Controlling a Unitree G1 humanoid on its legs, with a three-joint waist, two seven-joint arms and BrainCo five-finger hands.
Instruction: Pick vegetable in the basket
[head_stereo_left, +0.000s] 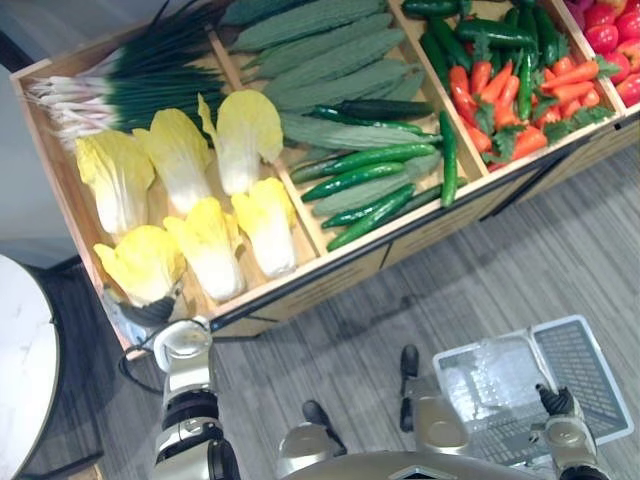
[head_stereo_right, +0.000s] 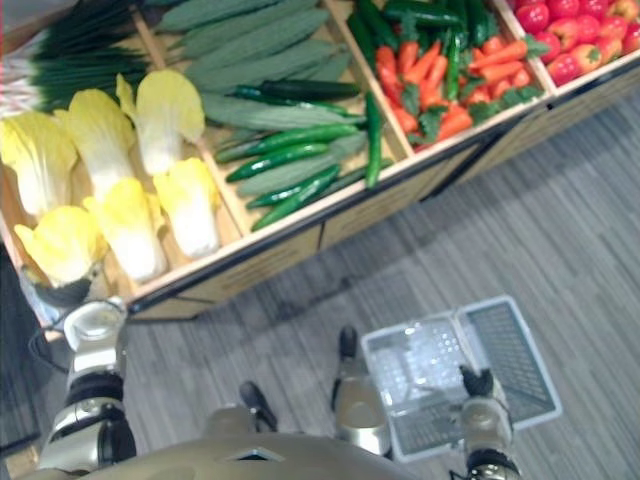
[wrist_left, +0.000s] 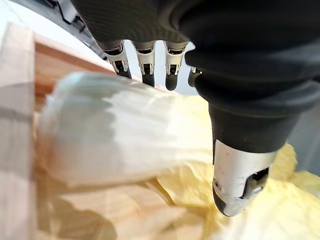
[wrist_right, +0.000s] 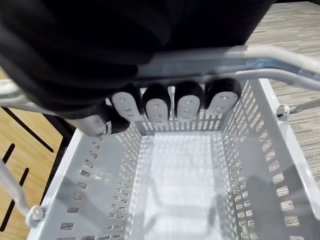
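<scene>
Several yellow-white napa cabbages lie in the left compartment of a wooden stand (head_stereo_left: 330, 268). My left hand (head_stereo_left: 150, 308) is at the front-left cabbage (head_stereo_left: 140, 262). In the left wrist view the hand (wrist_left: 142, 60) is open, its fingers straight over a pale cabbage (wrist_left: 115, 135) and the thumb off to one side. A grey plastic basket (head_stereo_left: 590, 380) hangs low at the right with nothing inside. My right hand (head_stereo_left: 557, 402) carries it. Its fingers (wrist_right: 170, 105) are curled round the metal handle (wrist_right: 280, 55) above the basket's perforated wall (wrist_right: 260, 165).
The stand also holds green onions (head_stereo_left: 140, 80), long cucumbers (head_stereo_left: 340, 60), small green cucumbers (head_stereo_left: 370, 180), carrots (head_stereo_left: 510, 100) and red vegetables (head_stereo_left: 610, 40). A round white table (head_stereo_left: 20, 370) stands at the left. Grey floor lies between the stand and the basket.
</scene>
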